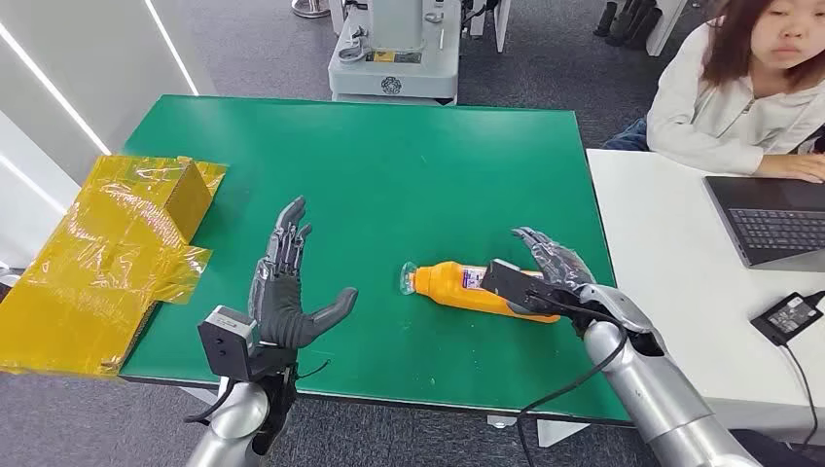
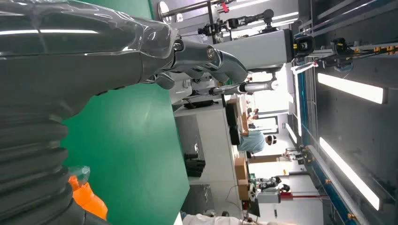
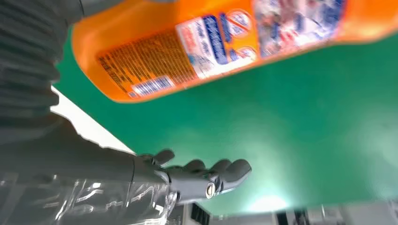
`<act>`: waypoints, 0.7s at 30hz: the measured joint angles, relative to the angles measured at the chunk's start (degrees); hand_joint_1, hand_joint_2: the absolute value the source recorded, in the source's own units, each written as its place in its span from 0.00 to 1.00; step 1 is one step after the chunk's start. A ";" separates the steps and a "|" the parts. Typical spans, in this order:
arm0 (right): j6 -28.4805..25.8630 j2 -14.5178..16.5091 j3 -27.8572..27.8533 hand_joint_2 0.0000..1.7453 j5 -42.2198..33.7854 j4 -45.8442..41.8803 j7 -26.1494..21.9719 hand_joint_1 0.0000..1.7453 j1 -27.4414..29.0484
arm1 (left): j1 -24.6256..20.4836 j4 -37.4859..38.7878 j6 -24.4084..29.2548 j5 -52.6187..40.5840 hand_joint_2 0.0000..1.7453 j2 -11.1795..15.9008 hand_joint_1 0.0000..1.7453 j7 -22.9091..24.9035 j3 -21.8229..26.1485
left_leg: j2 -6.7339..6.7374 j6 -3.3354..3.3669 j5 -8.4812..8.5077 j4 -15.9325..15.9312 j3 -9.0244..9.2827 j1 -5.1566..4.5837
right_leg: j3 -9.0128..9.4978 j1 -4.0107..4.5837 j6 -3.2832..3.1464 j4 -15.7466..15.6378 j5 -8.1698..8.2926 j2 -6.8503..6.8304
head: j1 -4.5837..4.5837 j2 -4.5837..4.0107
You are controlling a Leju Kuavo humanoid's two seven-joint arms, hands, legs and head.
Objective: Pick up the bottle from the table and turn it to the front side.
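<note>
Head view: we look forward and down from high on the body onto the green surface (image 1: 389, 165), both arms entering from below.
Left wrist view: turned sideways, close behind the left hand (image 2: 56, 70) — facing across the surface toward the room.
Right wrist view: very near, behind the right hand (image 3: 141, 183), over the orange bottle (image 3: 211, 42).
Shared: all three catch the surface and the bottle — partly.

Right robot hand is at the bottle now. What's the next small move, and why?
Probably close the right robot hand around the orange bottle. The bottle lies on its side on the green table, and the hand's fingers look spread around its base end without gripping. The left robot hand hovers open, apart.
</note>
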 joint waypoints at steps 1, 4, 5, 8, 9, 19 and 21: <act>0.45 -0.39 0.53 1.00 -0.14 0.25 0.17 0.00 -0.35 | 0.00 0.01 -0.03 -0.01 1.00 0.00 0.00 0.10 0.00 | 0.00 0.00 0.00 0.00 0.00 0.00 | 0.00 0.00 0.00 0.00 0.00 0.01 | 0.00 0.00; 2.01 -1.98 2.89 1.00 -0.56 1.41 0.68 0.00 -2.03 | -0.10 0.07 -0.21 -0.02 1.00 -0.03 0.00 0.64 0.00 | 0.03 0.00 0.00 0.00 0.00 0.00 | -0.01 0.00 0.00 0.00 0.00 0.04 | 0.00 0.00; 2.28 -2.43 3.62 1.00 -0.60 1.80 0.74 0.00 -2.60 | -0.17 0.11 -0.28 -0.02 1.00 -0.04 0.00 0.79 0.00 | 0.04 0.00 0.00 0.00 0.01 0.00 | -0.01 0.00 0.00 0.00 0.00 0.05 | -0.01 0.00; 2.63 -3.23 5.20 1.00 -0.62 2.65 0.89 0.00 -3.81 | -0.30 0.31 -0.38 -0.01 1.00 -0.04 0.00 0.99 0.00 | 0.04 0.00 0.00 0.00 0.02 0.01 | -0.01 0.00 0.00 0.00 0.00 0.05 | -0.01 0.00; 2.98 -3.37 5.69 1.00 -0.64 2.94 1.02 0.00 -4.14 | -0.37 0.39 -0.39 0.03 1.00 -0.04 0.00 1.07 0.00 | 0.04 0.00 0.00 0.00 0.02 0.01 | -0.01 0.01 0.00 0.01 0.00 0.05 | -0.01 0.00; 3.66 -3.96 11.32 1.00 -3.38 6.65 0.77 0.00 -5.67 | -2.00 1.98 -0.36 0.91 1.00 0.09 0.00 1.85 0.02 | 0.04 0.00 0.00 0.00 0.03 0.01 | -0.01 0.01 0.00 0.01 0.00 0.06 | 0.00 0.00; 2.93 -3.96 11.95 1.00 -3.61 7.29 0.60 0.00 -5.21 | -2.17 2.38 -0.28 0.98 1.00 0.19 0.00 1.91 0.02 | 0.03 0.00 0.00 0.00 0.02 0.01 | -0.01 0.01 0.00 0.01 0.00 0.05 | 0.00 0.00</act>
